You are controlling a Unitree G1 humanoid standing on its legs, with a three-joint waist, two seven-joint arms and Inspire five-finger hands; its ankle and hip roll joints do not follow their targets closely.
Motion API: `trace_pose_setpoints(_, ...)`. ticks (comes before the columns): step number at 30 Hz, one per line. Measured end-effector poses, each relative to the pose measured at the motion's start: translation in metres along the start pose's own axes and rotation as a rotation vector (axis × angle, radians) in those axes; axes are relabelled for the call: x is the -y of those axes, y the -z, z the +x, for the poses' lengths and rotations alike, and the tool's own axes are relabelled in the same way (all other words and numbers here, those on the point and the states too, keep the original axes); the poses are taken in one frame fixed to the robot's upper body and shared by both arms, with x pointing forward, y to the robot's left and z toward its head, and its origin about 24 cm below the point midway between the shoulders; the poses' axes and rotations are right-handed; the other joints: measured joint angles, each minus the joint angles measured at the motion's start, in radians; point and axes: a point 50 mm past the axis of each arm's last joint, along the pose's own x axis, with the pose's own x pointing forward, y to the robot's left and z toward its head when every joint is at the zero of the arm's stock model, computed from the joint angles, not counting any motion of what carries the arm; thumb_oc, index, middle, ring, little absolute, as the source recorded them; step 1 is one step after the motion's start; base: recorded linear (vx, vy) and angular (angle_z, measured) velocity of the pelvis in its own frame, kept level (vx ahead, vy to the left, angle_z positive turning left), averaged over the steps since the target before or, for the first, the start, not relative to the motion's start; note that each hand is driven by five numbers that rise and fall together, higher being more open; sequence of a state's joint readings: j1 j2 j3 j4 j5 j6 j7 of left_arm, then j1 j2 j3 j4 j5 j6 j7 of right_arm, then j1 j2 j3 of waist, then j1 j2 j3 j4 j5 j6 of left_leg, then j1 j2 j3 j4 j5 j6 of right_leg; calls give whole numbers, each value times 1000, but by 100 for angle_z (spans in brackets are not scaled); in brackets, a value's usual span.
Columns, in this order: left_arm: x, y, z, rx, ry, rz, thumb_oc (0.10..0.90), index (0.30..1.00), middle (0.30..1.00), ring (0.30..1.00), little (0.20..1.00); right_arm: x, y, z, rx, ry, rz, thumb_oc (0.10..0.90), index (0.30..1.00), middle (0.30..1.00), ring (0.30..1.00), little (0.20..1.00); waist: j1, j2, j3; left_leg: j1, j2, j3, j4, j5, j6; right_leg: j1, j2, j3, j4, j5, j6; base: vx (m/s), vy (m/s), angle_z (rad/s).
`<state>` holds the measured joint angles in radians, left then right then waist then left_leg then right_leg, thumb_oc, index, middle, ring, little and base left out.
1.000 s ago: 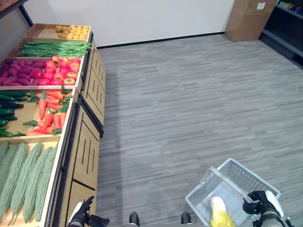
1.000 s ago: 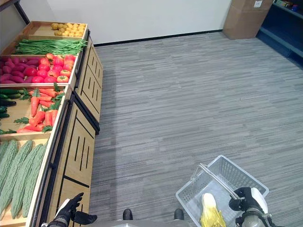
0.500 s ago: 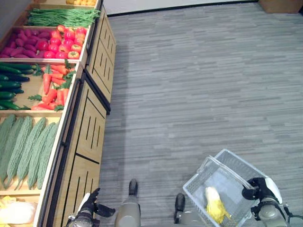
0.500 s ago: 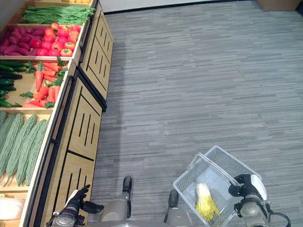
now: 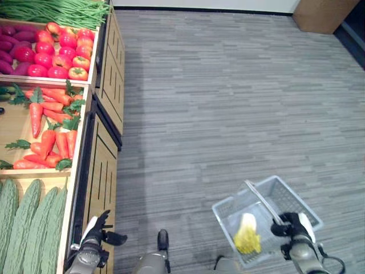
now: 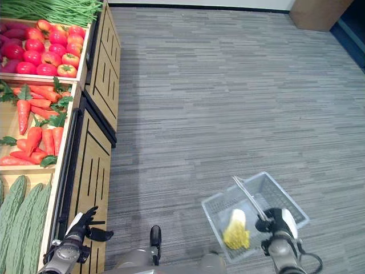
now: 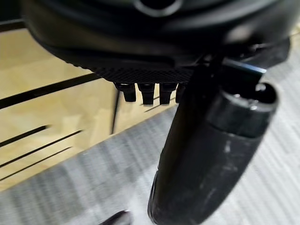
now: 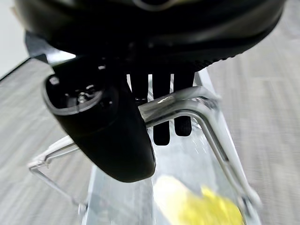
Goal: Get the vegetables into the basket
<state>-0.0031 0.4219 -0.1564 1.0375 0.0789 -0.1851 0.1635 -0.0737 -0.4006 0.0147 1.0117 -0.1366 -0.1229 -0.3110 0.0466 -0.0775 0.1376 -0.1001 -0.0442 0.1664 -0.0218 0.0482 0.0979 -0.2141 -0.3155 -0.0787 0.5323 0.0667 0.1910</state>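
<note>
Hanging loose and unclenched beside the wooden produce stand (image 5: 102, 171), left hand (image 5: 97, 231) holding nothing; carrots (image 5: 48, 128) lying in their bin; right hand (image 5: 292, 225) curling round the handle (image 8: 187, 105) of the basket (image 5: 225, 208), carrying a yellow-leaved cabbage (image 5: 247, 234) inside.

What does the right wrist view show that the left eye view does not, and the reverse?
Right wrist view: the right hand up close, fingers curled round the metal handle.

Left eye view: the wooden display with tomatoes, carrots and bitter gourds; the left hand, open beside its panels.

Both: the grey basket over the floor, with a yellow-leaved cabbage inside.
</note>
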Motion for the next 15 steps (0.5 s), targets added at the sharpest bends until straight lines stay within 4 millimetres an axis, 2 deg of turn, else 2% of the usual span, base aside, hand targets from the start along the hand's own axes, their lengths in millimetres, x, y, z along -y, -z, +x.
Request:
trace_pose_setpoints(1, 11, 2, -2, -9, 26, -7, 900, 1000, 1000, 1000, 1000, 5, -4, 2, 35, 13, -3, 400, 300, 300, 300, 300, -6, 14, 2, 49, -7, -17, -18, -24, 29, -40, 2, 8, 82, -36, 8, 278, 125, -4)
trace_pose_setpoints(2, 13, 5, -4, -16, 32, -9, 900, 1000, 1000, 1000, 1000, 6, -9, 2, 67, 8, -12, 400, 300, 300, 300, 300, -6, 16, 4, 66, -15, -20, -30, -41, 53, -88, 31, 7, 66, -72, -1, 302, 54, -4)
trace_pose_setpoints(3, 18, 8, -5, -39, 38, -17, 900, 1000, 1000, 1000, 1000, 6, -14, 2, 92, 6, -7, 400, 300, 300, 300, 300, -10, 28, 15, 77, -10, -30, -32, -54, 55, -128, 79, -23, -37, -91, -21, 403, -39, 4)
trace_pose_setpoints(4, 25, 20, -9, -94, 54, -21, 900, 1000, 1000, 1000, 1000, 6, -20, 1, 122, 11, 0, 400, 300, 300, 300, 300, -29, 41, 34, 97, -6, -33, -32, -64, 45, -155, 115, -75, -226, -78, -34, 444, -138, 12)
trace_pose_setpoints(5, 28, 28, -13, -127, 62, -24, 900, 1000, 1000, 1000, 1000, 5, -17, 0, 109, 7, -7, 400, 300, 300, 300, 300, -38, 39, 44, 133, -15, -35, -46, -72, 36, -159, 122, -108, -368, -42, -33, 457, -160, 28)
trace_pose_setpoints(6, 29, 33, -14, -150, 55, -38, 900, 1000, 1000, 1000, 1000, 4, -12, -1, 90, 2, -19, 400, 300, 300, 300, 300, -47, 30, 49, 153, -28, -50, -37, -94, -9, -166, 123, -99, -475, -12, -23, 396, -153, 54)
trace_pose_setpoints(7, 29, 38, -16, -183, 43, -55, 900, 1000, 1000, 1000, 1000, 3, -3, -4, 67, -4, -28, 400, 300, 300, 300, 300, -65, 17, 51, 159, -43, -81, -11, -128, -19, -162, 116, -47, -584, 6, -24, 199, -83, 72)
trace_pose_setpoints(8, 27, 41, -17, -193, 33, -59, 900, 1000, 1000, 1000, 1000, 2, 4, -7, 45, -12, -34, 400, 300, 300, 300, 300, -68, 11, 58, 174, -43, -96, 5, -143, -23, -174, 117, -14, -608, 24, -32, 206, -101, 78)
trace_pose_setpoints(10, 25, 51, -22, -220, 19, -62, 900, 1000, 1000, 1000, 1000, 1, 15, -11, 13, -19, -46, 400, 300, 300, 300, 300, -66, 6, 56, 225, -33, -116, -5, -161, -41, -177, 115, -28, -549, 43, -47, 384, -263, 65)
trace_pose_setpoints(11, 28, 59, -27, -245, 17, -61, 900, 1000, 1000, 1000, 1000, 2, 22, -12, -15, -20, -55, 400, 300, 300, 300, 300, -65, 24, 50, 291, 9, -159, -24, -199, -87, -130, 149, -28, -504, 114, -60, 402, -315, 69)
trace_pose_setpoints(12, 34, 63, -30, -267, 29, -65, 900, 1000, 1000, 1000, 1000, 2, 25, -11, -41, -24, -61, 400, 300, 300, 300, 300, -67, 53, 35, 302, 53, -165, -15, -208, -100, -116, 181, -49, -492, 128, -78, 318, -318, 59)
trace_pose_setpoints(13, 36, 62, -30, -267, 38, -65, 900, 1000, 1000, 1000, 1000, 1, 28, -12, -56, -30, -67, 400, 300, 300, 300, 300, -64, 60, 29, 302, 67, -159, 11, -208, -110, -101, 197, -60, -493, 159, -114, 150, -196, 24)
trace_pose_setpoints(14, 38, 58, -30, -252, 43, -72, 900, 1000, 1000, 1000, 1000, 3, 25, -10, -48, -27, -68, 400, 300, 300, 300, 300, -55, 60, 29, 286, 78, -133, 65, -199, -126, -83, 216, -67, -505, 176, -177, 231, -307, 6)
trace_pose_setpoints(15, 41, 56, -29, -242, 47, -81, 900, 1000, 1000, 1000, 1000, 7, 17, -6, -22, -15, -64, 400, 300, 300, 300, 300, -57, 60, 28, 266, 102, -125, 104, -174, -164, -70, 228, -73, -514, 164, -190, 203, -274, -1)
